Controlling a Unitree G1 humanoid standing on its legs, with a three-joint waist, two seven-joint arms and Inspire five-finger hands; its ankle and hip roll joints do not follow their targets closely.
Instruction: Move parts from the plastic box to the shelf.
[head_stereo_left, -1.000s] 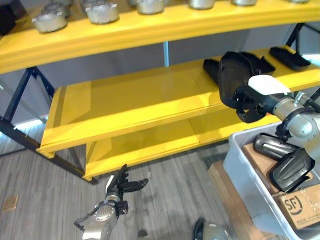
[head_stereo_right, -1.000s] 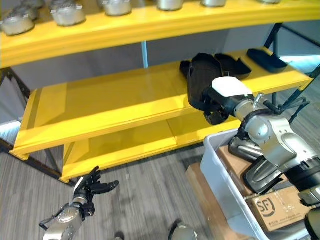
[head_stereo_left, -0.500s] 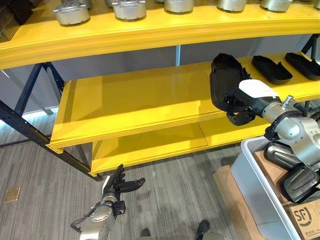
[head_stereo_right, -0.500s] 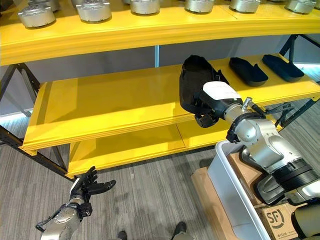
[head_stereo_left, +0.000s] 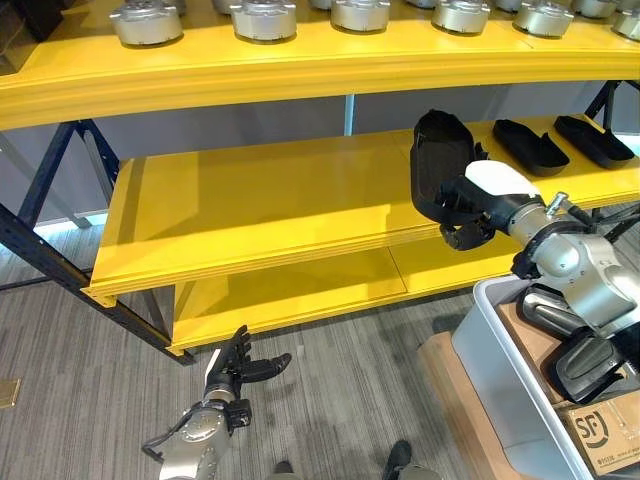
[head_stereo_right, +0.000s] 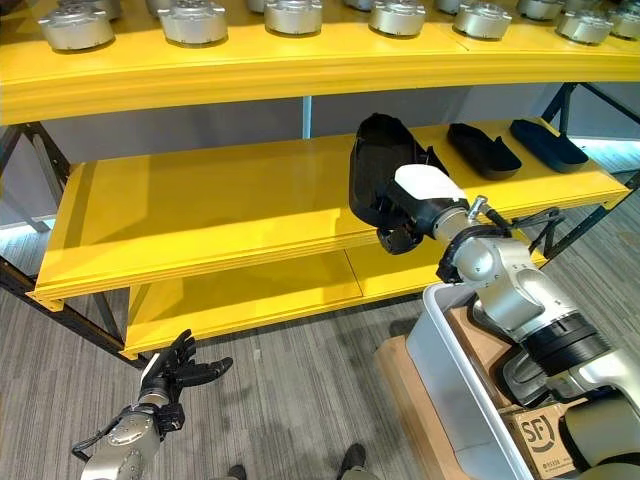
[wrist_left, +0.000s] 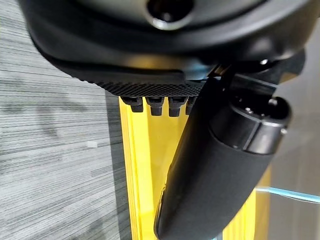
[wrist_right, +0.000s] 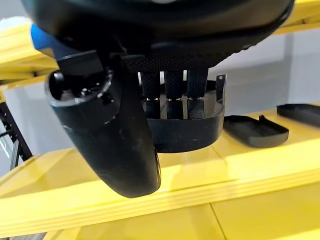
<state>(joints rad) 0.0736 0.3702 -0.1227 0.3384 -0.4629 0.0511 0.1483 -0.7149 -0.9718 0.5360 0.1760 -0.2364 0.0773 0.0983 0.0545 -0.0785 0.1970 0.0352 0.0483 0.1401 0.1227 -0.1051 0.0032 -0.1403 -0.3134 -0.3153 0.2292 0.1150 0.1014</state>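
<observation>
As seen from the head cameras, the right hand was clamped on a black moulded part, fingers curled round its near edge, a white cover on the back of the hand. The part stood on edge at the front of the middle shelf; whether it touched the board could not be told from these views. The right wrist view added what the head views did not: the fingers hooked over the rim and into the hollow of the part, with the thumb in front of its outer wall.

Further right on the same shelf lay two more black parts flat, well apart from the held one. One of them also appeared in the right wrist view, just beyond the held part.

The top shelf carried a row of round metal castings. The plastic box stood at lower right, holding dark parts and a cardboard carton.

The left hand hung low over the grey floor, fingers spread and holding nothing. Its wrist view showed the fingertips and thumb against the yellow bottom shelf.
</observation>
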